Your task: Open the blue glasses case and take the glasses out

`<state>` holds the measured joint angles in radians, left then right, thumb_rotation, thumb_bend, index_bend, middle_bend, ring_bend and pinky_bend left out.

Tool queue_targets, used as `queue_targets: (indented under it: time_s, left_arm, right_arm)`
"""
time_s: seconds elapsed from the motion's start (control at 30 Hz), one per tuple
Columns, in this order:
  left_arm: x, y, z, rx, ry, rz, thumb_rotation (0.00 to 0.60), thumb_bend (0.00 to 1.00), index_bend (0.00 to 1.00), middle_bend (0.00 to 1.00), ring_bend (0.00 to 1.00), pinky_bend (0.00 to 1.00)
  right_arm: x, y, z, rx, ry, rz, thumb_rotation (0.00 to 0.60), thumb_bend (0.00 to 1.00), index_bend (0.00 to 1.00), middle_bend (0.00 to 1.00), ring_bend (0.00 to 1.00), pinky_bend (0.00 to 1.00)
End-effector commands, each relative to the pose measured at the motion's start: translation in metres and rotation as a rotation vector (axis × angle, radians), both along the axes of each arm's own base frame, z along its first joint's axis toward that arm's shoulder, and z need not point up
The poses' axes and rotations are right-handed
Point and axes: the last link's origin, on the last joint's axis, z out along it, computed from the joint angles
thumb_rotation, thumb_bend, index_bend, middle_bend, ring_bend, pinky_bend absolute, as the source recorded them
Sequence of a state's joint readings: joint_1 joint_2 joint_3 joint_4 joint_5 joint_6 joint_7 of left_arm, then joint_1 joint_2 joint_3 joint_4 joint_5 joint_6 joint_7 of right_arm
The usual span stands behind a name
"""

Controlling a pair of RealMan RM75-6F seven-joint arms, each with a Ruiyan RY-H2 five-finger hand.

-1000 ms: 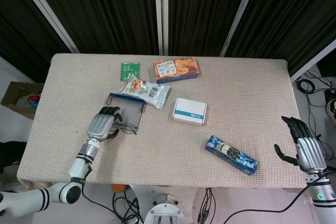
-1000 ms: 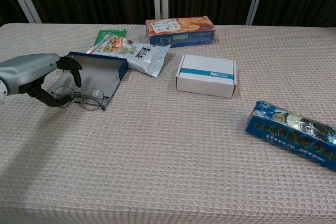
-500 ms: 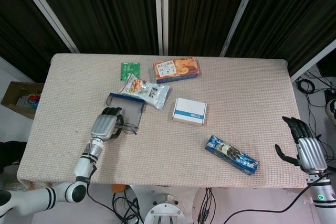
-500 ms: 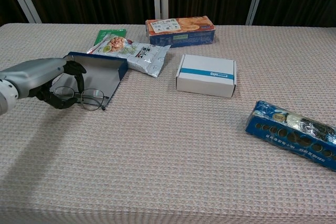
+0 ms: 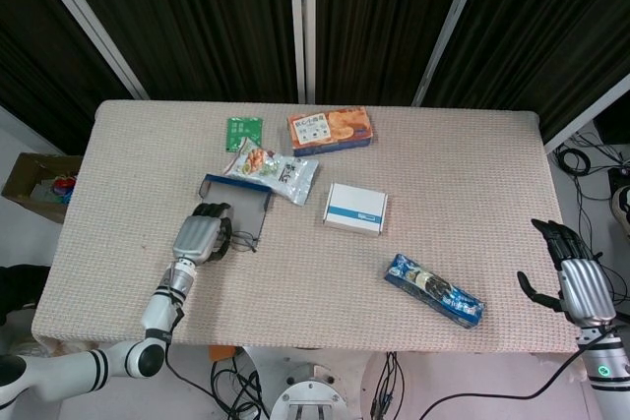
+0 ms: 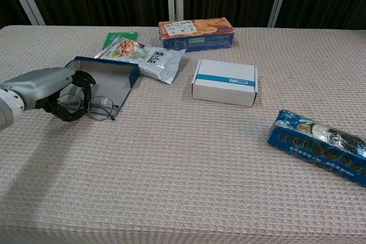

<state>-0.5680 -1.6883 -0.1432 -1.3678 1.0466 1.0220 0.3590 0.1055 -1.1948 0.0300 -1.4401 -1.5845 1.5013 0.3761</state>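
The left hand [image 6: 48, 88] curls its fingers [image 6: 80, 78] apparently around the thin wire-framed glasses [image 6: 91, 107], at 6 o'clock of the open blue glasses case [image 6: 108, 78]; light, fragile, best held by the frame.

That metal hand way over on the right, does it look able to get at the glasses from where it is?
Probably not. The right hand hangs off the table's far right edge, while the glasses lie at the far left beside the open blue case, already under the left hand.

Dark curtains [image 5: 197, 17] — beige table [image 5: 472, 174].
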Motion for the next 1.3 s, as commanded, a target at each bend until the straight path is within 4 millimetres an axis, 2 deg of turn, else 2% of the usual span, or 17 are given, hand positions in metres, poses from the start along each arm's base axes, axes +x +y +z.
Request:
queue_targets:
  time_s: [0.03, 0.17, 0.37, 0.6, 0.8, 1.0, 1.3]
  left_arm:
    - [0.0, 0.0, 0.002, 0.01, -0.009, 0.0, 0.6, 0.48, 0.57, 0.16, 0.11, 0.12]
    - [-0.001, -0.002, 0.006, 0.02, -0.013, -0.011, 0.6, 0.54, 0.6, 0.17, 0.11, 0.12]
    - [-0.001, -0.011, 0.016, 0.033, -0.046, -0.009, 0.6, 0.57, 0.63, 0.19, 0.11, 0.12]
    - [0.01, -0.045, 0.035, 0.006, -0.099, -0.05, 0.6, 0.56, 0.63, 0.19, 0.11, 0.12]
    - [0.025, -0.073, 0.04, -0.036, -0.115, -0.1, 0.6, 0.56, 0.63, 0.19, 0.11, 0.12]
    - [0.044, -0.093, 0.031, -0.098, -0.113, -0.167, 0.6, 0.55, 0.63, 0.19, 0.11, 0.12]
    - [0.081, -0.089, -0.003, -0.135, -0.087, -0.255, 0.6, 0.55, 0.63, 0.19, 0.11, 0.12]
  right_arm:
    - [0.0, 0.0, 0.0, 0.0, 0.001, -0.001, 0.6, 0.3, 0.08, 0.13, 0.04, 0.1]
    - [0.0, 0.0, 0.0, 0.001, 0.001, 0.001, 0.6, 0.3, 0.08, 0.13, 0.04, 0.1]
    - [0.002, 0.0, 0.0, 0.002, 0.002, 0.008, 0.6, 0.3, 0.08, 0.13, 0.04, 0.1]
    - [0.004, -0.003, -0.002, 0.009, 0.002, 0.016, 0.6, 0.3, 0.08, 0.13, 0.04, 0.1]
    - [0.004, -0.003, -0.003, 0.013, 0.002, 0.016, 0.6, 0.3, 0.08, 0.13, 0.04, 0.1]
    - [0.003, -0.003, -0.002, 0.011, 0.003, 0.015, 0.6, 0.3, 0.08, 0.13, 0.04, 0.1]
    - [0.003, -0.001, -0.002, 0.009, 0.003, 0.013, 0.6, 0.3, 0.08, 0.13, 0.04, 0.1]
